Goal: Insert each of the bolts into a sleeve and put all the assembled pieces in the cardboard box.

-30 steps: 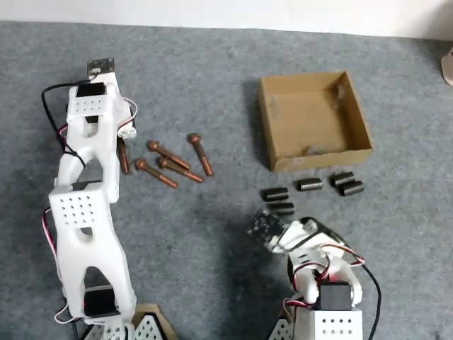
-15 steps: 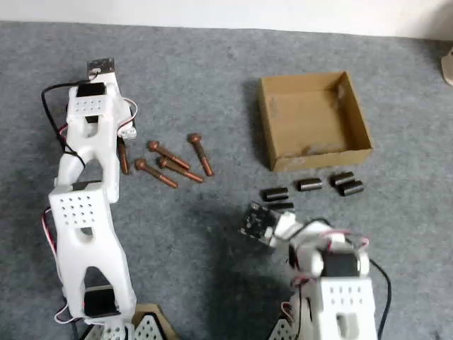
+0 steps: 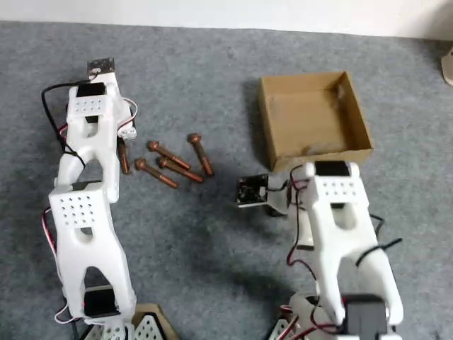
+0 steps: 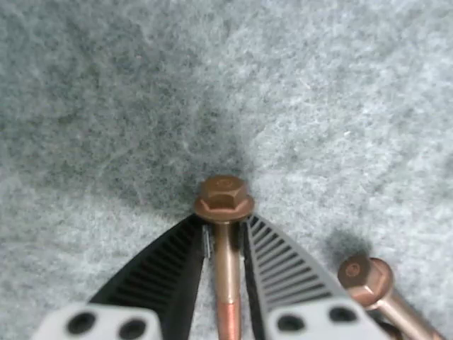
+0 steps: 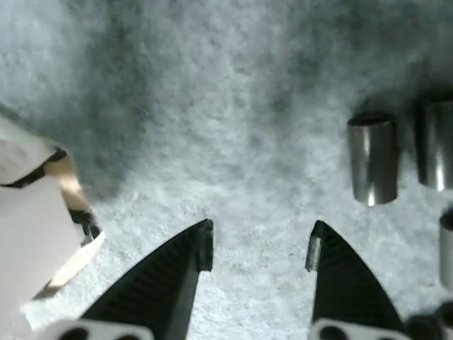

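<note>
One bolt (image 4: 224, 197) is clamped by its shank between the left fingers (image 4: 170, 273), with the hexagonal head standing just past the fingertips. The shank runs back under the wrist and its tip shows beside the left arm. Whether the bolt is lifted off the grey counter (image 4: 106, 85) cannot be told. A second bolt (image 4: 368, 278) lies just beside it, and the other loose bolts (image 3: 170, 164) are spread near the left arm in the high view.

The sleeves (image 5: 372, 159) lie on their sides close to one another. Near them the right fingers (image 5: 177, 276) are spread apart over bare counter, with nothing held between them. The cardboard box (image 3: 311, 117) stands open just beyond the right arm, and no assembled piece is seen in it.

The step in hand is judged to be the taking of a sleeve, so that it can be met with the gripped bolt.

- **Grasp:** The nearest sleeve is best pinched across its round wall at mid-length, so that both open ends are left free.
- **Approach:** The fingers should be lowered squarely, one to each side, because a neighbouring sleeve lies close and could be rolled away by a glancing touch.
- **Joining:** The sleeve's bore and the bolt's shank should be brought onto one line before any push is made. A skewed meeting would probably jam the bolt or twist it in the grip.
</note>
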### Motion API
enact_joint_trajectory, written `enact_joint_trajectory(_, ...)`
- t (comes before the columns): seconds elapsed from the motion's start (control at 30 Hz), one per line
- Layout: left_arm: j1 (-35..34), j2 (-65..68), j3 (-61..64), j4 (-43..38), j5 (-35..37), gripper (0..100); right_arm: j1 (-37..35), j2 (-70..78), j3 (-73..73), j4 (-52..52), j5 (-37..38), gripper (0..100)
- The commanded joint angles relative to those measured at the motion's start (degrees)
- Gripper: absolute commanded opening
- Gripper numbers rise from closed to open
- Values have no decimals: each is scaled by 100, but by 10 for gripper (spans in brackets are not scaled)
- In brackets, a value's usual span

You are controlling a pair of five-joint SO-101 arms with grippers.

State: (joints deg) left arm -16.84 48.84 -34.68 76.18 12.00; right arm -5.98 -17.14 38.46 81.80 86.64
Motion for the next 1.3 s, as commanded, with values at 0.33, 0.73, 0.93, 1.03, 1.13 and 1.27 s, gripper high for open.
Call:
enact_joint_trajectory(0.33,-92,-22,-110,26,-18,13,-435,989,-655,-523,149,213)
enact_joint_trajectory(0.73,-92,-22,-110,26,-18,13,-708,1051,-1007,-505,-44,213)
enact_joint_trajectory(0.93,-92,-22,-110,26,-18,13,-699,1059,-989,-892,-44,213)
enact_joint_trajectory(1.03,-92,-22,-110,26,-18,13,-699,1191,-910,-963,-44,213)
enact_joint_trajectory(1.13,-92,-22,-110,26,-18,13,-681,1560,-892,-989,-44,213)
enact_joint_trajectory(1.27,-92,-22,-110,26,-18,13,-673,2105,-927,-989,-53,213)
